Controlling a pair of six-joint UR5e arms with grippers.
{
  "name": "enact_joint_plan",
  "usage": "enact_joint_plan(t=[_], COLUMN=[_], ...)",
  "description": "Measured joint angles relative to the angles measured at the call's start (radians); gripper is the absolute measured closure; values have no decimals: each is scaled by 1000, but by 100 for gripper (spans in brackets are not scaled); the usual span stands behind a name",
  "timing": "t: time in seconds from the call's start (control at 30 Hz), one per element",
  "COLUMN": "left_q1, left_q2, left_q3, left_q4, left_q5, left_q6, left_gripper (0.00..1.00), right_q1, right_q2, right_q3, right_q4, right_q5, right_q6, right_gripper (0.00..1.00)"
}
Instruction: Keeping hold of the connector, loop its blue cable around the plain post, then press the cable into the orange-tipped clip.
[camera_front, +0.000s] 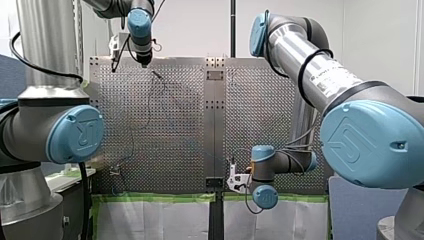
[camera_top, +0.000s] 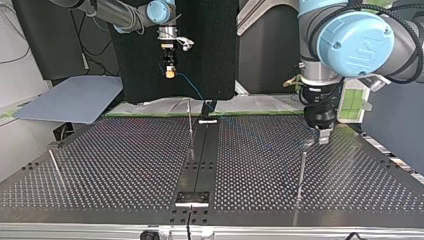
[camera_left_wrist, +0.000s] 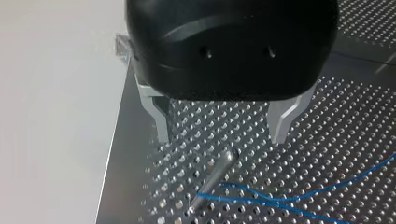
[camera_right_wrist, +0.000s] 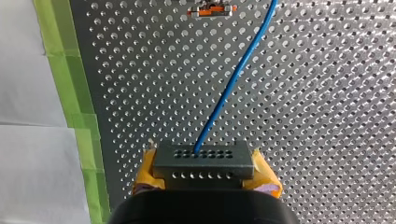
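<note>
My right gripper (camera_right_wrist: 205, 175) clamped the connector (camera_right_wrist: 204, 158), its cable (camera_right_wrist: 233, 79) running far toward the clip (camera_right_wrist: 211, 10). My left gripper (camera_left_wrist: 219, 128) hung wide near the post (camera_left_wrist: 217, 170), the cable seemingly touching it.

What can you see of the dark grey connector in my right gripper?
The dark grey rectangular connector looks like plastic, with two rows of small round holes. It sits squarely clamped between the yellow-padded fingers of my right gripper, above the perforated metal table. The thin blue cable leaves a hole in its upper row and runs ahead toward the orange-tipped clip.
</note>
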Motion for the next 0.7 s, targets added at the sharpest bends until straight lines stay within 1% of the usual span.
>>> enact_joint_plan(t=[0.1,0.2,0.53,0.7], left_q1=[-22,-50,-155,-203], left_q2=[-14,-39,-142,-191], left_q3=[1,7,88,101], left_q4=[21,49,153,202], left_q5=[-16,-42,-146,-195], left_q6=[29,58,164,212], left_gripper=[0,0,0,0], right_q1=[0,0,1,1], right_q2=[0,0,0,1], right_q3=[0,0,0,0], right_q4=[-3,-4,-5,-7], right_q5=[-1,-4,-6,-6], right_q6=[1,1,2,3], right_gripper=[100,100,100,100])
